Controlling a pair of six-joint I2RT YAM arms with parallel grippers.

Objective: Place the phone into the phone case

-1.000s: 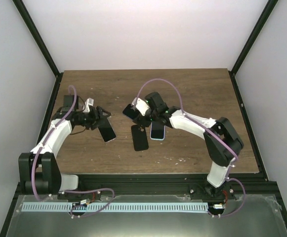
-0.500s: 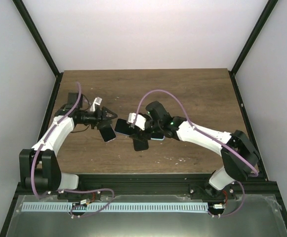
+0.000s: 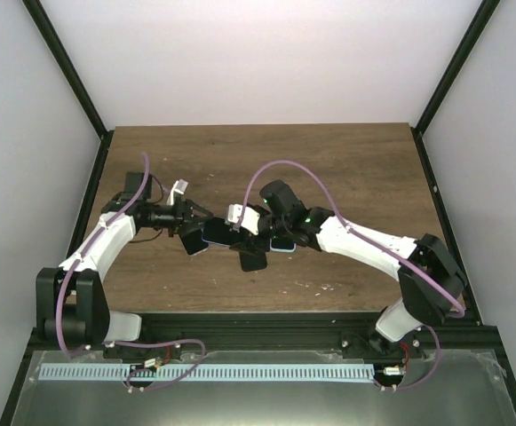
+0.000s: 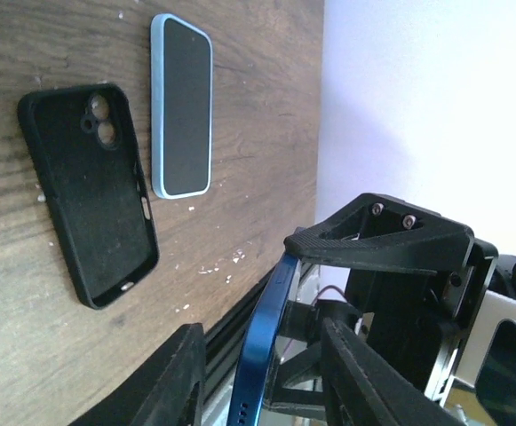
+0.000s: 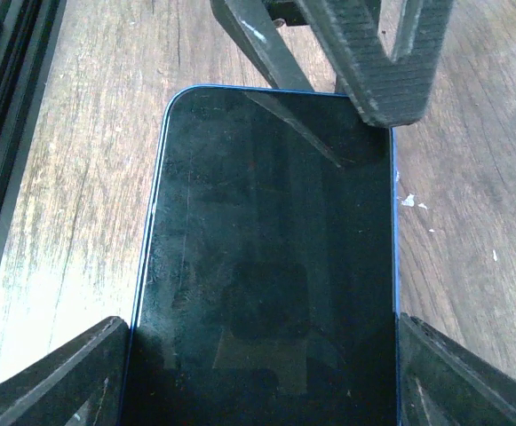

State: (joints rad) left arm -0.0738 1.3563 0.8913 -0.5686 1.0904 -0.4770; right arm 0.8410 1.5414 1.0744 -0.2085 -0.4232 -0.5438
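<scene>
The dark blue phone (image 3: 215, 233) hangs above the table, gripped by its long sides in my right gripper (image 3: 233, 231). Seen from the right wrist, the phone's black screen (image 5: 275, 222) fills the span between the fingers of the right gripper (image 5: 262, 333). My left gripper (image 3: 195, 222) meets the phone's far end. In the left wrist view the phone's blue edge (image 4: 271, 302) stands between the left gripper's (image 4: 258, 330) fingers with a gap on each side. The empty black phone case (image 3: 251, 257) (image 4: 89, 195) lies inside-up on the table, below and right of the held phone.
A light-blue phone (image 3: 282, 242) (image 4: 182, 105) lies screen-up beside the case. Another phone (image 3: 195, 246) lies on the table under the left gripper. The table's black front rail (image 3: 266, 321) runs just below the case.
My right arm has carried the blue phone leftward to the left gripper. The left gripper has swung toward it and its jaws have narrowed around the phone's end.
</scene>
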